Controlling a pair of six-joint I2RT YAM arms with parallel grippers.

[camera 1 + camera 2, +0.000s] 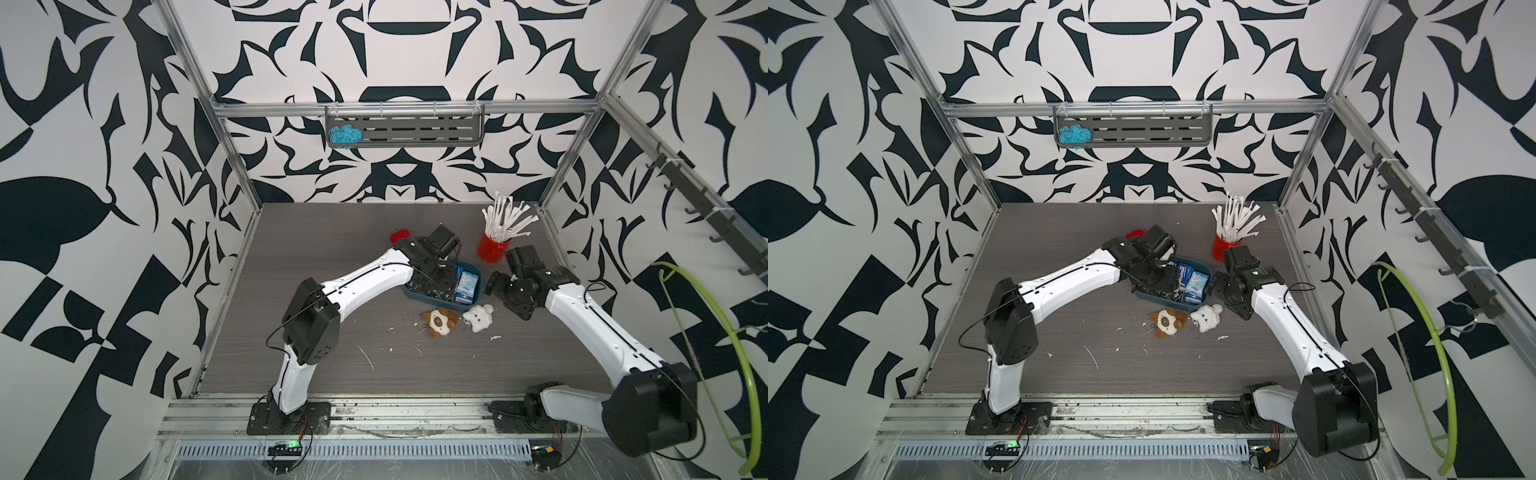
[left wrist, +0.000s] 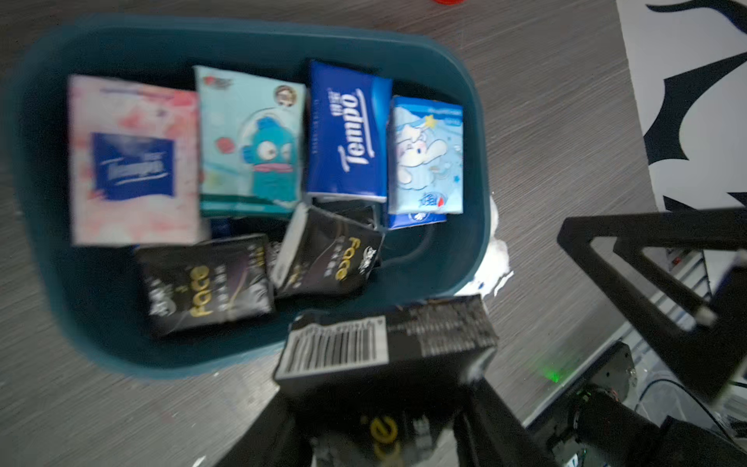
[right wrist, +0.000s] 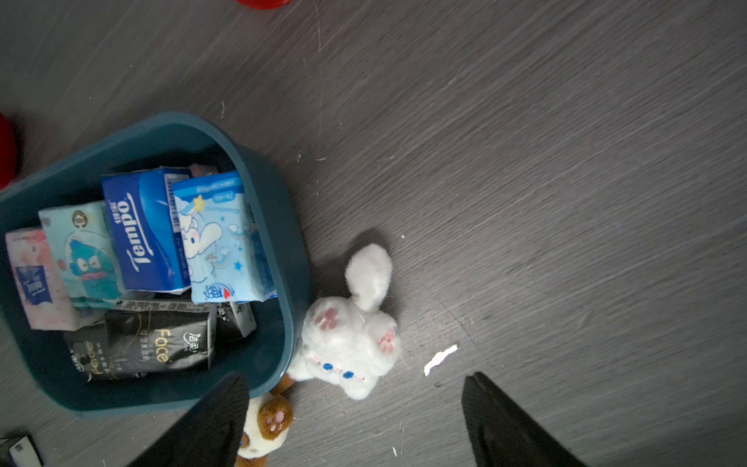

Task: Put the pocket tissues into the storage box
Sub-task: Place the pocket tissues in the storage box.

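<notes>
Holding a black tissue pack (image 2: 388,347) in my left gripper (image 2: 380,408), I have the jaws clamped on its two sides. The barcode face is turned up towards my wrist camera. The pack hangs over the rim of the storage box (image 2: 481,161), off the bottom of the box and clear of the packs below.

Inside the box, four packs lie side by side in a row: a pink Tempo pack (image 2: 133,161), a teal pack with a blue fish figure (image 2: 252,141), a dark blue Tempo pack (image 2: 347,129) and a light blue pack with a white cartoon animal (image 2: 426,155). Next to that row lie two black Face packs (image 2: 206,283), one of them tilted and leaning on the other. More dark packs show under them, but I cannot tell how many.

My right gripper (image 3: 355,380) hovers beside the box, over the grey table (image 3: 525,161). Its jaws stand wide apart and hold nothing. Below it a white plush toy (image 3: 351,339) lies touching the box's outer wall, and a brown-and-white plush toy (image 3: 271,424) lies just beside that. A scrap of white paper (image 3: 439,359) lies near them. In both top views a red cup of white sticks (image 1: 492,247) stands behind the box, close to my right arm.
</notes>
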